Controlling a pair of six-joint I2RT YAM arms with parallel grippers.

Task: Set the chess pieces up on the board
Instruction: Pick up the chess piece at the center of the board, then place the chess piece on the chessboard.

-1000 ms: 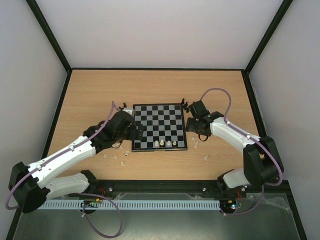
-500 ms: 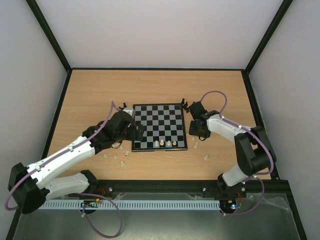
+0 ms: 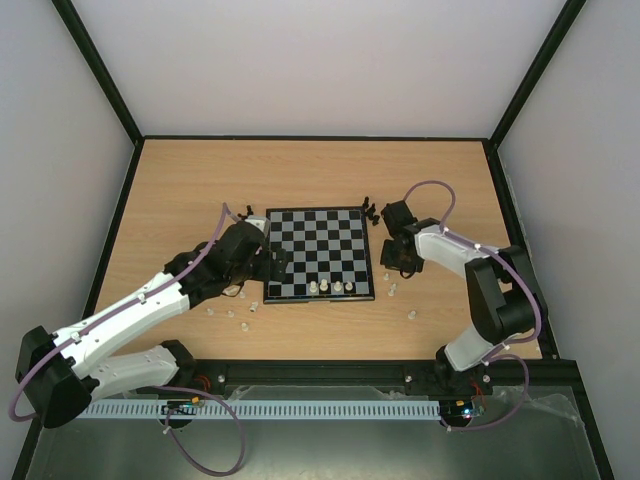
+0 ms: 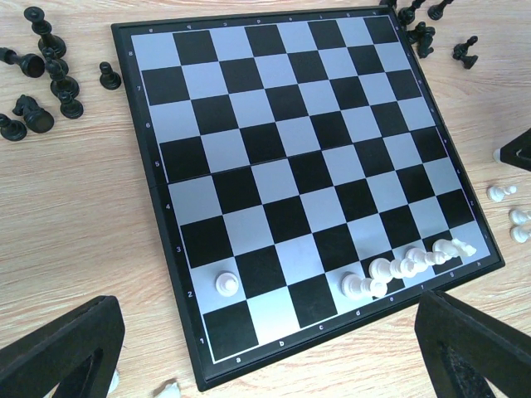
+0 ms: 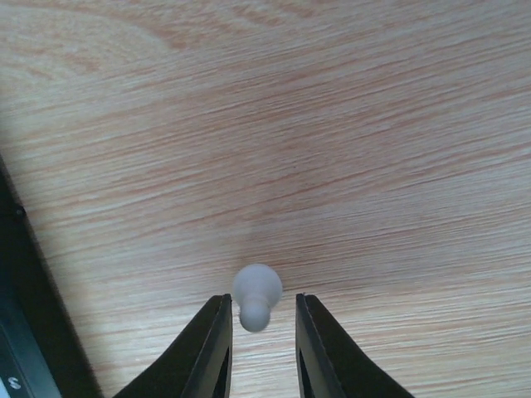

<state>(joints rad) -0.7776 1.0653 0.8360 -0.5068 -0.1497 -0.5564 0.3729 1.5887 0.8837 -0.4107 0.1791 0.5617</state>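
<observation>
The board point(image 3: 315, 235) lies mid-table, and the left wrist view shows most of it point(image 4: 290, 149). Several white chess pieces point(image 4: 406, 264) stand in a row near its near right corner, and a lone white pawn point(image 4: 226, 283) stands near the near left corner. My left gripper point(image 3: 275, 265) hovers at the board's left edge, open wide with nothing between its fingers point(image 4: 62, 352). My right gripper point(image 5: 263, 303) is low over the wood just right of the board. A white pawn point(image 5: 257, 294) stands between its narrowed fingers, with a small gap showing on each side.
Black pieces lie off the board's far left corner point(image 4: 46, 83) and far right corner point(image 4: 423, 33). Loose white pieces sit on the wood right of the board point(image 4: 506, 195) and near the left arm point(image 3: 232, 312). One more white piece point(image 3: 411, 315) lies near the right arm.
The right gripper's jaws have narrowed around the white pawn, and the right arm's elbow has swung slightly. The left arm has not moved.
</observation>
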